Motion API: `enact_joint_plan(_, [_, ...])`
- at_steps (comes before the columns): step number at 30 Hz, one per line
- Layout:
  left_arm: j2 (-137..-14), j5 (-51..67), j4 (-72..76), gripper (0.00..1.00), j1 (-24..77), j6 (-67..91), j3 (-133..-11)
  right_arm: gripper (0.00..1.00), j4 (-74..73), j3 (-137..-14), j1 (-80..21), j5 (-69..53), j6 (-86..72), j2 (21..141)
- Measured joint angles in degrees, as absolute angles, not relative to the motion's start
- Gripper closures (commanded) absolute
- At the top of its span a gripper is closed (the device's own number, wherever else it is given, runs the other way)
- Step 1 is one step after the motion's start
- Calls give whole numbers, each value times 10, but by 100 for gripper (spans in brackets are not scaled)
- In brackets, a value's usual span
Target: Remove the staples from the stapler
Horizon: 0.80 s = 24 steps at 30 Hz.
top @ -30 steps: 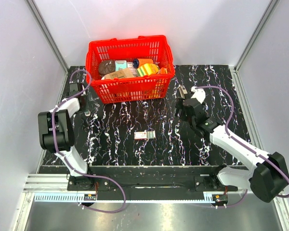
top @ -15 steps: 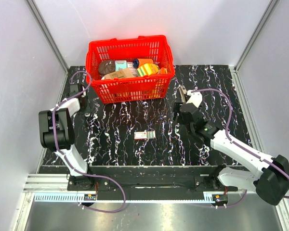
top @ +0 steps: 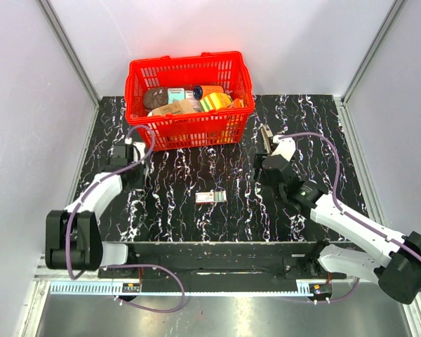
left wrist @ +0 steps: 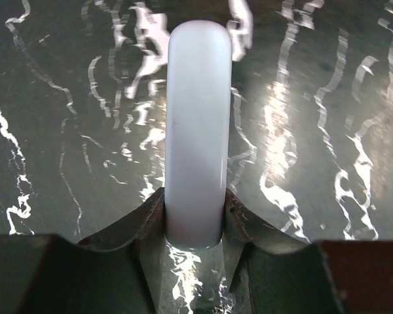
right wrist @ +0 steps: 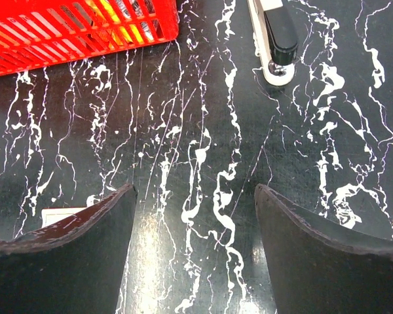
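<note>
As left gripper (left wrist: pixel 195 226) clamps bar (left wrist: pixel 196 124), stapler (right wrist: pixel 280 33) — untouched

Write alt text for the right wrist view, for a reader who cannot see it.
The right gripper hangs with jaws open over a black, white-veined table, holding nothing. The stapler lies ahead at the top right, partly cut off by the frame, and a red basket fills the top left corner.

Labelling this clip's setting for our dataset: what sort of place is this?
Likely a robot lab test cell: plain white panel walls, a marbled black table, and a filled red basket as props.
</note>
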<state>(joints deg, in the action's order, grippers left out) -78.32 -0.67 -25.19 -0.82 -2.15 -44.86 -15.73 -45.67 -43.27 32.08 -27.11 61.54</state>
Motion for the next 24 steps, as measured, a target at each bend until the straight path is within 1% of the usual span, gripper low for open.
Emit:
enact_joint_plan(5, [-712, -37, -258, 100, 96, -60, -418, 22, -180, -450, -435, 324, -282, 605])
enact_joint_plan(11, [-715, -61, -255, 100, 197, -71, -416, 23, -214, -450, -436, 330, -296, 605])
enact_joint_plan(19, [-805, -43, -266, 99, 221, -14, -443, 23, -248, -450, -436, 336, -309, 620])
enact_joint_plan(24, [-811, -25, -269, 89, 229, 32, -451, 21, -258, -453, -436, 336, -314, 632])
